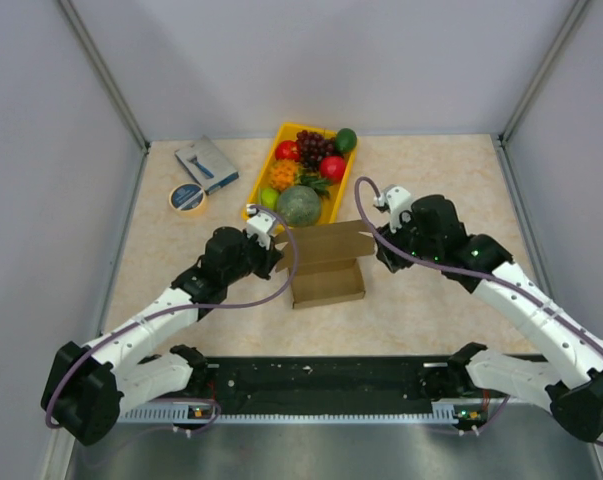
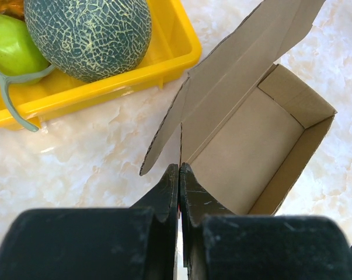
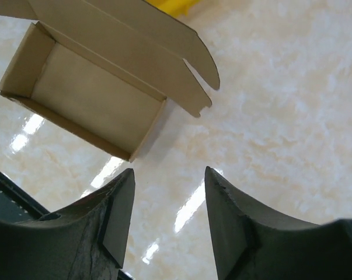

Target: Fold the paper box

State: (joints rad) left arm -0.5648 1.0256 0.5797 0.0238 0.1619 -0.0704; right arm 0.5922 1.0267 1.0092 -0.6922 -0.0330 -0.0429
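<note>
The paper box (image 1: 326,268) is sitting at the middle of the table (image 1: 431,310), partly formed: a shallow open tray with its walls standing up and its lid flap rising at the 12 o'clock side, tilted back toward the yellow tray (image 1: 333,200). The two are near each other but not touching.

The left gripper (image 1: 279,258) is reaching in from 9 o'clock of the box. In the left wrist view its fingers (image 2: 167,195) are pressed tightly together right at the corner where the box's side wall meets the lid's side tab. The tab's edge is running straight into the seam between them, so they seem to be pinching the thin card, though it is hard to see.

The right gripper (image 1: 379,258) is hanging at 3 o'clock of the box, just beside it. Its fingers (image 3: 120,213) are partly open over bare table, with the box lying at 10 o'clock in that view, apart from both fingertips.

A netted melon (image 2: 88,35) is resting in the tray's near end.
</note>
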